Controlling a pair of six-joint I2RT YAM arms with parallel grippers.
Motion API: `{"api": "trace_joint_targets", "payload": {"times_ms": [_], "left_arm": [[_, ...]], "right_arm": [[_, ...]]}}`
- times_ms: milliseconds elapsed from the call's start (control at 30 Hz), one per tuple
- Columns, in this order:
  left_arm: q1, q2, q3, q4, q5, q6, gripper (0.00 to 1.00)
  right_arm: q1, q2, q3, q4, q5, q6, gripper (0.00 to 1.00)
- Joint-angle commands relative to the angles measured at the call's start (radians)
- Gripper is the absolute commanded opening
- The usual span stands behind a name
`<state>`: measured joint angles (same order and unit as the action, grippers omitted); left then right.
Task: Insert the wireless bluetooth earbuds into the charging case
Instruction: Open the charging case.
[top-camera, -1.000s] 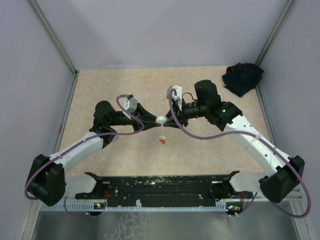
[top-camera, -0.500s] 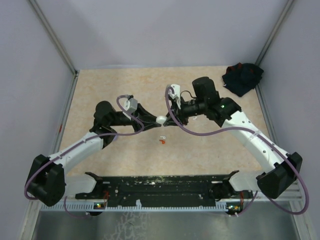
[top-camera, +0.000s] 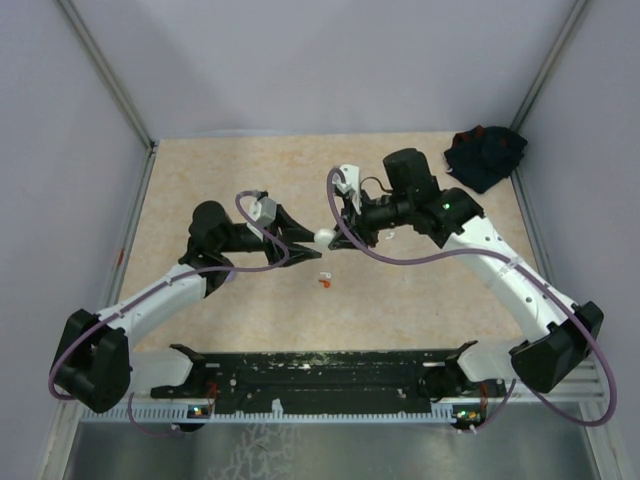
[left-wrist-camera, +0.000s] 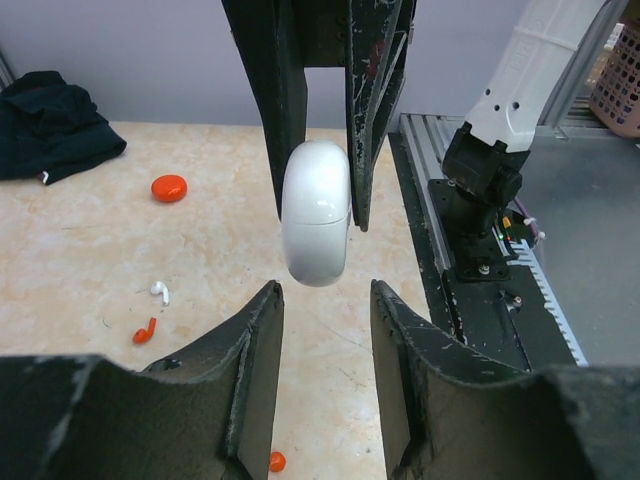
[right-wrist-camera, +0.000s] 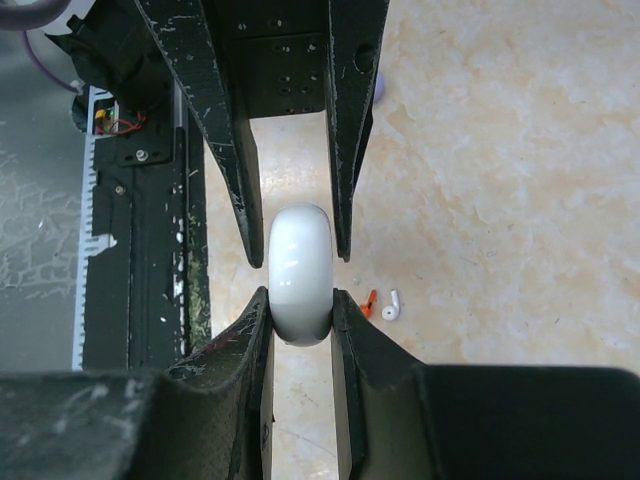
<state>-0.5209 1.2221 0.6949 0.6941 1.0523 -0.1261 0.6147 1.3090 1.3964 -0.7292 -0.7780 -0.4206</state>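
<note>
The white charging case (top-camera: 323, 237) hangs shut above the table's middle, between the two grippers. My right gripper (right-wrist-camera: 300, 295) is shut on the case (right-wrist-camera: 300, 270), its pads pressing both flat sides. My left gripper (left-wrist-camera: 325, 290) is open; its fingertips stand just short of the case (left-wrist-camera: 316, 210) and do not touch it. In the top view the left gripper (top-camera: 312, 240) faces the right gripper (top-camera: 334, 236). A white earbud (left-wrist-camera: 159, 291) and a red earbud (left-wrist-camera: 144, 331) lie on the table below, also seen as a white earbud (right-wrist-camera: 392, 305) and a red earbud (right-wrist-camera: 369, 303).
An orange round case (left-wrist-camera: 168, 187) lies farther back on the table. A dark cloth (top-camera: 485, 155) is bunched at the back right corner. A tiny red bit (left-wrist-camera: 277, 461) lies near the left fingers. A black rail (top-camera: 320, 375) runs along the near edge.
My left gripper has opened and let go of the case. My right gripper closed on the case and now holds it alone, having shifted slightly left.
</note>
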Motion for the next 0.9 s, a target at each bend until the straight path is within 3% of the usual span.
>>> {"api": "trace_joint_targets", "payload": {"times_ms": [0, 333, 533, 767, 867], "left_arm": [[0.004, -0.013, 0.018, 0.012, 0.02, -0.008, 0.45], [0.003, -0.012, 0.01, 0.037, 0.015, -0.027, 0.43], [0.004, -0.003, 0.012, 0.038, 0.018, -0.027, 0.34], [0.004, -0.003, 0.011, 0.037, 0.017, -0.026, 0.14], [0.003, -0.003, 0.01, 0.033, 0.014, -0.018, 0.0]], "right_arm": [[0.011, 0.014, 0.054, -0.006, 0.006, -0.016, 0.0], [0.026, 0.036, 0.075, -0.029, 0.026, -0.024, 0.0], [0.029, 0.038, 0.077, -0.027, 0.028, -0.018, 0.0], [0.034, 0.033, 0.068, -0.018, 0.028, -0.015, 0.0], [0.035, 0.019, 0.056, 0.005, 0.028, -0.006, 0.12]]}}
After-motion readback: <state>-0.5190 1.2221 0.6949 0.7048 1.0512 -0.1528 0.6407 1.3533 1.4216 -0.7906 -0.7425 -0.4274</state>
